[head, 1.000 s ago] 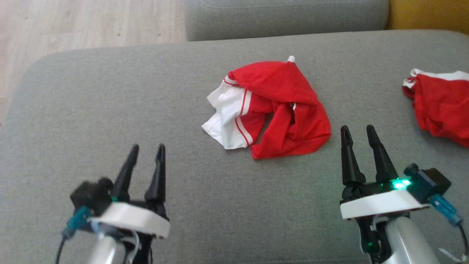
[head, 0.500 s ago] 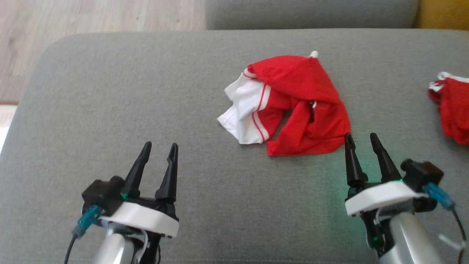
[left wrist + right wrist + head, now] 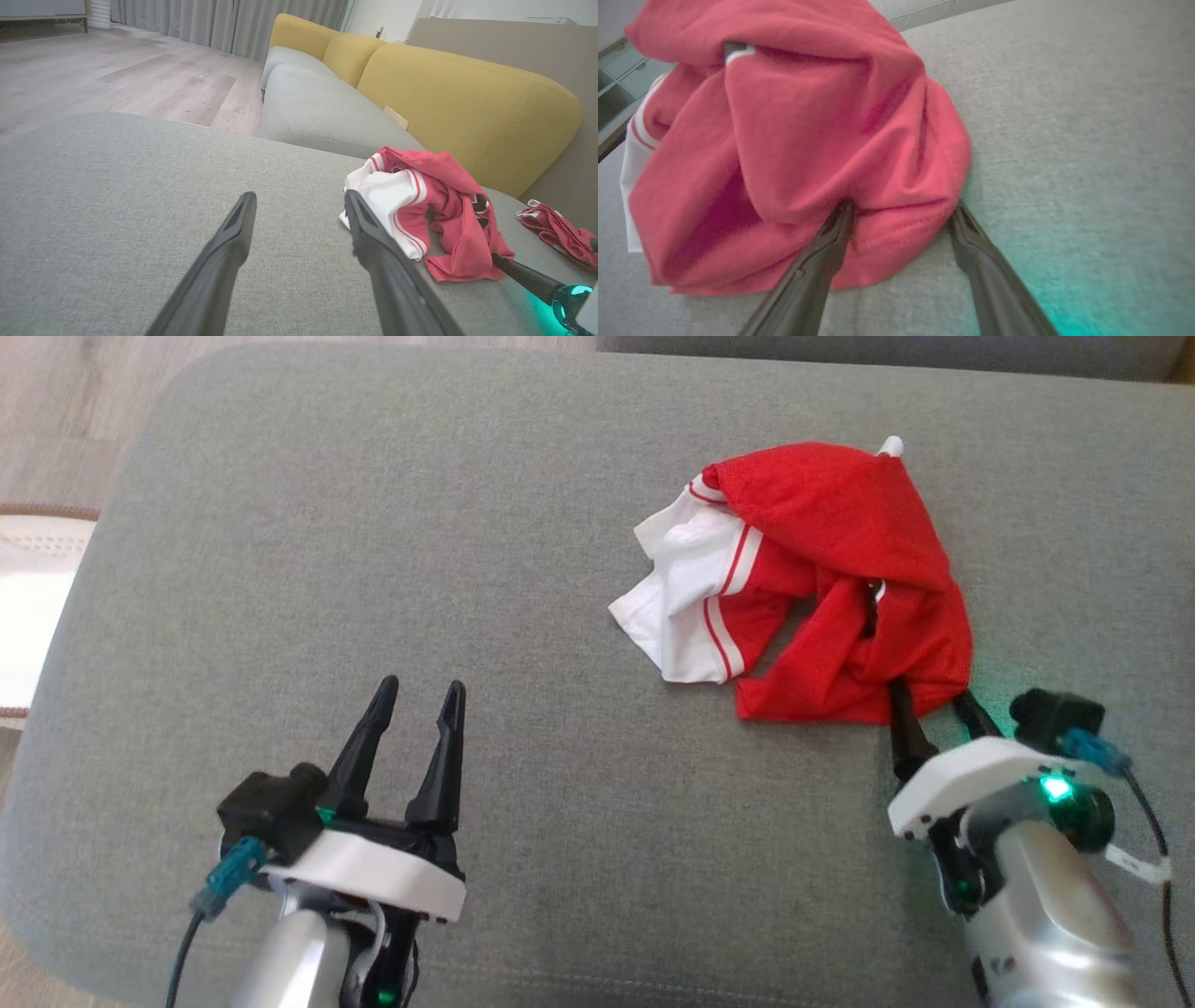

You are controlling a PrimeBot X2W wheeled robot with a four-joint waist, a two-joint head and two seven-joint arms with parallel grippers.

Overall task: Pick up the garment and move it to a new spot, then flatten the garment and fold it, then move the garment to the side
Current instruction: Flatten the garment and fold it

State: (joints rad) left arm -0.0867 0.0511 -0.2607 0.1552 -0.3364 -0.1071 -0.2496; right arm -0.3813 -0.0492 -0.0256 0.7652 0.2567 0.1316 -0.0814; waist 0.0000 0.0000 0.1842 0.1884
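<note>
My right gripper (image 3: 929, 695) spread astride near hem of red garment (image 3: 840, 523), gripping nothing, left gripper (image 3: 420, 686) parted, empty, over grey cushion (image 3: 373, 523)

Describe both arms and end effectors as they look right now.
Left end effector and right end effector: two long, tapered black fingers on a white plate, black camera block beside it with a teal-plugged cable. Forearms silvery-grey, rounded. Green lights glow at both wrists, brighter on the right.
</note>
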